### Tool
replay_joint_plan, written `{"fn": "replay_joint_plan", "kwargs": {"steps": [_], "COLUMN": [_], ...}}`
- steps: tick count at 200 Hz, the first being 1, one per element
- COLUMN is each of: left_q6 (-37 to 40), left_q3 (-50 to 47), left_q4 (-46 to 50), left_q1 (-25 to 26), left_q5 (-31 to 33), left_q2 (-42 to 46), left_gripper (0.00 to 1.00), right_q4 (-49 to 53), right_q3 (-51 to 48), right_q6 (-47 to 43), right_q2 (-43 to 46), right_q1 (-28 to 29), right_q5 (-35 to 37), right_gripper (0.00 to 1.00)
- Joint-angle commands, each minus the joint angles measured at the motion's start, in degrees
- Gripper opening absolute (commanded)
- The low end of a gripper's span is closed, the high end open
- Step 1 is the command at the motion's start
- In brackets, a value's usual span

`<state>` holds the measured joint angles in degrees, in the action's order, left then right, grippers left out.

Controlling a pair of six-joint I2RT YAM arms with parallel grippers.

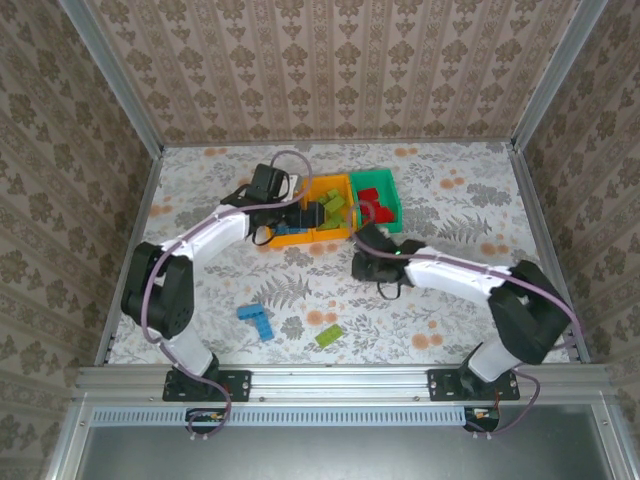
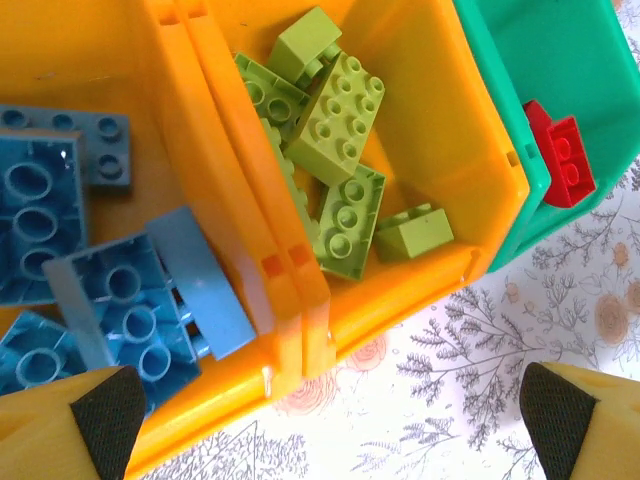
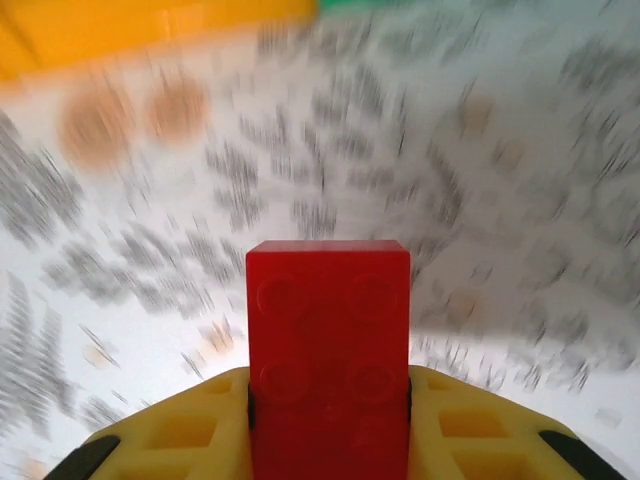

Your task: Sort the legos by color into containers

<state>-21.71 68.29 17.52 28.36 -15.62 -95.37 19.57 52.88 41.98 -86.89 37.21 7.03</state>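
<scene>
Red brick [image 3: 328, 350] is sitting clamped in the right jaws near the green bin [image 1: 392, 205]. Left jaws are hanging wide apart over the orange bins [image 2: 290, 270], which are holding blue bricks [image 2: 130, 290] and lime bricks [image 2: 340, 120]. Two stray blue bricks [image 1: 257, 320] and a stray lime brick [image 1: 328, 335] are waiting on the worktop [image 1: 460, 190].

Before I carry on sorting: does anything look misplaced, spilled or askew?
Nothing stands out. Blue bricks sit in one orange bin, lime bricks in the other orange bin, red bricks in the green bin. Loose blue bricks and a loose lime brick lie on the table, merely unsorted.
</scene>
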Motion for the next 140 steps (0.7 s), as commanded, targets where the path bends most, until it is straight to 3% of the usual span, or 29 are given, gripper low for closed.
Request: {"fn": "replay_joint_plan", "kwargs": {"steps": [1,31,95,140], "left_q6": [2.26,6.54,15.51,19.14], "left_q3": [-3.09,-7.11,-14.33,-17.87], "left_q4": [-0.70,0.53,4.33,6.62], "left_q1": [0.67,3.15,10.47,18.03], "left_q5": [1.23,2.55,4.19,4.13], "left_q2": [3.91,6.52,10.96,11.38], "left_gripper": [1.00,1.00,1.00,0.99], "right_q4": [-7.06,-1.35,1.08,5.74], "right_q3": [-0.15,10.79,26.83,34.97], "right_q6": [-0.86,-2.72,-3.59,-4.27], "right_q2": [1.55,-5.82,-19.88,-26.25], "right_q1": [-8.63,-16.66,-21.92,-22.95], "right_q5": [-9.74,-16.44,-20.67,-19.77], "right_gripper": [0.27,0.26,0.26,0.40]}}
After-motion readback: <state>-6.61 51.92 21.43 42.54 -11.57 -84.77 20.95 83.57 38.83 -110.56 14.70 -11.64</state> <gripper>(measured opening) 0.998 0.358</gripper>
